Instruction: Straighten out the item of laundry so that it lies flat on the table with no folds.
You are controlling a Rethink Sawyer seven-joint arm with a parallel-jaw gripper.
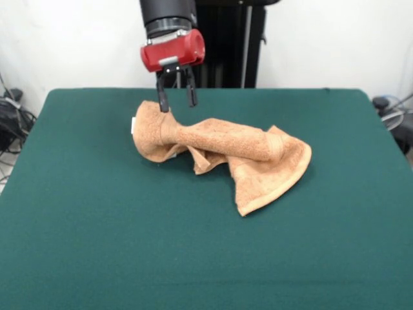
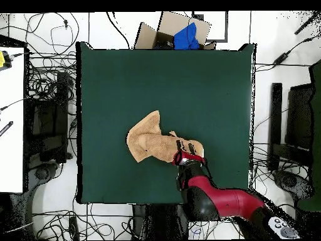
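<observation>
Hand released, fingers spread, hovering just over the towel, grasping nothing. Towel crumpled and twisted on the desk, one bunched end right beneath the hand, the rest rolled and trailing away from it to a flatter, folded corner.
</observation>
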